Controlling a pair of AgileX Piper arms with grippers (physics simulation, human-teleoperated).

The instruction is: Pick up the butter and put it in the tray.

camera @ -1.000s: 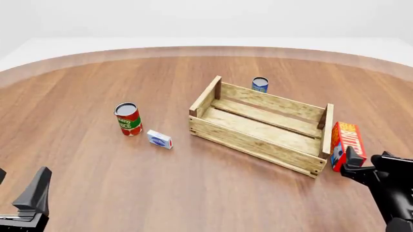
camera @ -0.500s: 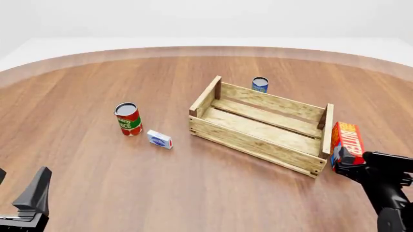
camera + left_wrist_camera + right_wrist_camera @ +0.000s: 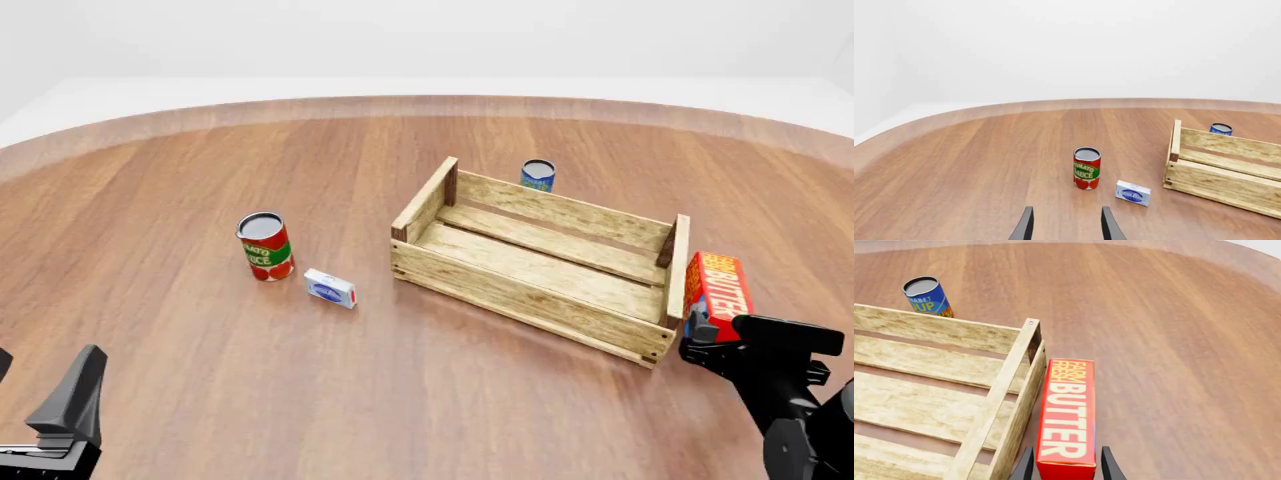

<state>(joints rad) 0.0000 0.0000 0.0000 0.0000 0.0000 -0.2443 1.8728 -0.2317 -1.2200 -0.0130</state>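
Note:
The butter point(image 3: 717, 285) is a red carton with white "BUTTER" lettering, standing against the right end of the tray point(image 3: 534, 300), outside it. The tray is a large pale slatted crate and holds nothing. In the right wrist view the butter point(image 3: 1067, 415) lies beside the tray's end wall point(image 3: 997, 405). My right gripper point(image 3: 741, 340) is open, with one finger on each side of the butter's near end point(image 3: 1066, 467). My left gripper point(image 3: 40, 390) is open and empty at the near left, far from the butter; it also shows in the left wrist view point(image 3: 1066, 227).
A red-and-green tomato sauce can point(image 3: 264, 247) and a small white-and-blue box point(image 3: 328, 288) stand left of the tray. A blue soup can point(image 3: 538, 175) stands behind the tray's far wall. The round wooden table's edge curves along the back.
My right gripper has moved forward and a little left, so its fingers now straddle the butter's near end. The left arm and all objects have not moved.

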